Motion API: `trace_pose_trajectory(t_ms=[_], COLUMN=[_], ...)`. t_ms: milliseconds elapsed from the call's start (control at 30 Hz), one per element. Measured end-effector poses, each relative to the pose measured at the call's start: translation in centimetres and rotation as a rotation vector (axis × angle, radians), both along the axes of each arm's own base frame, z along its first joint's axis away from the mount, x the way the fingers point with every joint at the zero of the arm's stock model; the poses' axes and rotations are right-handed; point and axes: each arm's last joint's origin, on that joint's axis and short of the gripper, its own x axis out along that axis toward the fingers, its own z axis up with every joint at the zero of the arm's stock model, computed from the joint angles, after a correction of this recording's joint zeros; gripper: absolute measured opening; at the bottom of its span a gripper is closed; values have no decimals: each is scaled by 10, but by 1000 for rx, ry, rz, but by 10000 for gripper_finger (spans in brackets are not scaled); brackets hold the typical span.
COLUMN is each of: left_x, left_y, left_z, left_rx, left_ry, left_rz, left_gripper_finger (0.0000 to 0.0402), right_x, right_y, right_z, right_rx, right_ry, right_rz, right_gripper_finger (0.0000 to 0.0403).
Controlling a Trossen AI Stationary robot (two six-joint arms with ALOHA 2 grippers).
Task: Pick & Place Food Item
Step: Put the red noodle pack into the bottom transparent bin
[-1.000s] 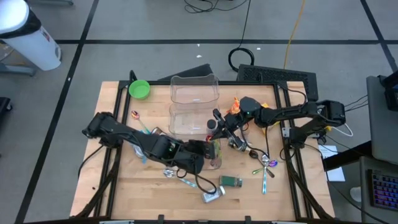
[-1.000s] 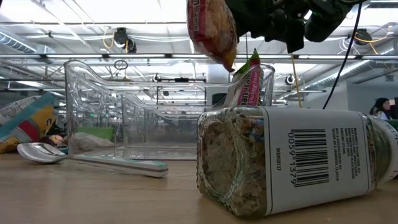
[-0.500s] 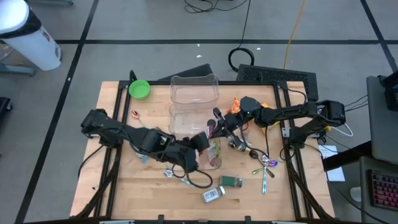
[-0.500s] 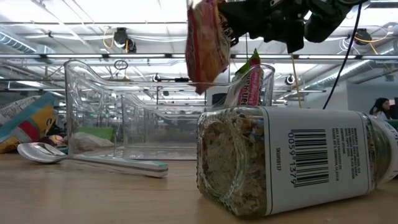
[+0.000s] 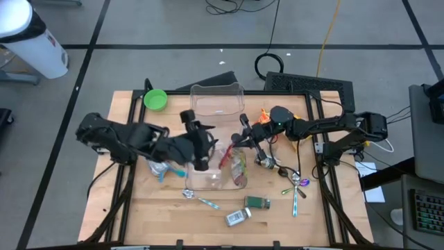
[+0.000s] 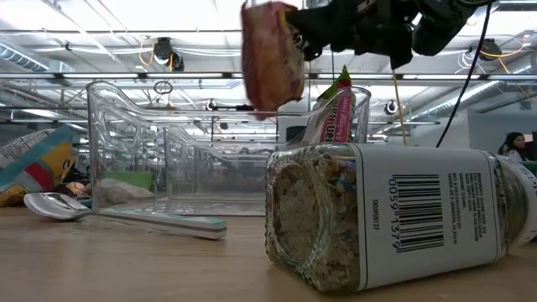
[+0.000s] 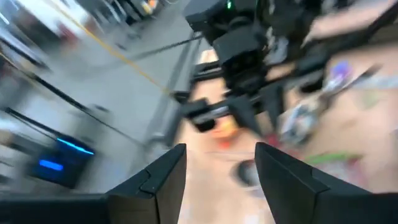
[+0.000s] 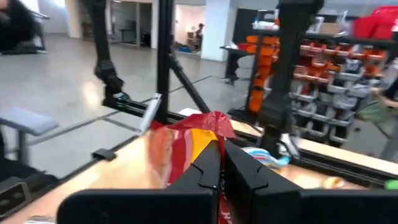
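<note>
A red and yellow snack bag (image 5: 227,156) hangs in the air over the table's middle, with my right gripper (image 5: 238,142) shut on it. In the low view the bag (image 6: 271,54) is above a clear plastic container (image 6: 210,151) and a jar of grains (image 6: 394,218) that lies on its side. My left gripper (image 5: 207,142) stands open just left of the bag, in front of the clear container (image 5: 217,104). In the left wrist view its fingers (image 7: 165,180) have nothing between them. My right gripper pinches the bag between its two shut fingers (image 8: 211,165) at the bag's upper edge (image 8: 205,124). The fingers reach in about level from the table's right side. The bag hangs below and beside them, clear of the table, the jar and the container.
A green bowl (image 5: 155,99) sits at the far left corner. An orange packet (image 5: 262,117) lies near the right arm. Spoons (image 5: 297,184) and small packets (image 5: 257,203) lie at the near right. A keyboard (image 5: 309,85) lies off the table, to the right.
My left gripper has drawn back from beside the jar, going up and toward the table's left and far side, and it has rolled about its own axis. The bag in my right gripper has swung and turned, and now hangs slightly lower in the low view.
</note>
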Motion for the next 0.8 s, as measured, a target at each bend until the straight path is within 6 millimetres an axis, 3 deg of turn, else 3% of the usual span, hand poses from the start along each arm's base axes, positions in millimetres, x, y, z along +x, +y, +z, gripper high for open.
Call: trace_pose_trajectory(t_ms=[167,300,500,800], left_x=[-2,5,30,61], left_y=[6,3,-5,4], left_z=[5,-2,-28,-62], left_rx=[-278,-433,-634,-903], left_ry=[-94,-110,-28,26], left_rz=[0,32,29,173], left_gripper_finger=[191,180,176,179], right_x=[1,2,3,3], right_y=[-1,7,20,34], right_z=[-5,-8,-11,-15], right_rx=[-47,-92,-136,-144], right_ry=[20,37,36,74], right_rz=[-39,-13,35,82], right_gripper_finger=[0,0,0,0])
